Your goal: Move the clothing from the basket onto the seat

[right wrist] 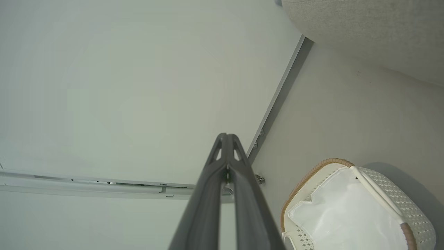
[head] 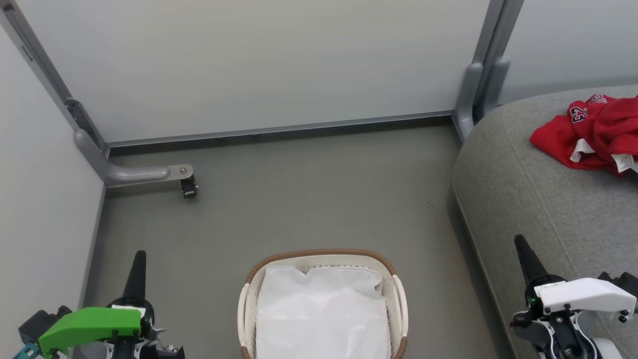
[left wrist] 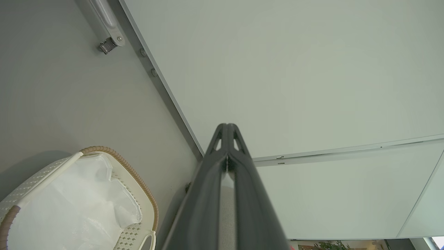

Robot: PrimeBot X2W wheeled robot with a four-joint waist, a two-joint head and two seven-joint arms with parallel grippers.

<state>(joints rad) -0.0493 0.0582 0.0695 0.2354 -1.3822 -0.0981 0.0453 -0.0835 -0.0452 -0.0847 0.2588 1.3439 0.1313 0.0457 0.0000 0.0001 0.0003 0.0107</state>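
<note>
A crumpled red jersey, the clothing (head: 595,132), lies on the grey seat (head: 538,194) at the right. The white perforated basket (head: 324,255) with its brown braided rim stands on the floor at bottom centre; inside it I see just the white liner cloth (head: 321,314). The basket (left wrist: 137,178) also appears in the left wrist view and the basket (right wrist: 409,205) in the right wrist view. My left gripper (head: 140,257) is shut and empty, left of the basket. My right gripper (head: 519,242) is shut and empty, beside the seat's front edge. Both point up toward the wall panels.
Pale partition panels (head: 259,65) close off the back and left. A grey metal foot with a small caster (head: 188,185) juts onto the floor at the back left. A grey post (head: 473,94) stands beside the seat. Grey floor (head: 319,194) stretches between basket and panels.
</note>
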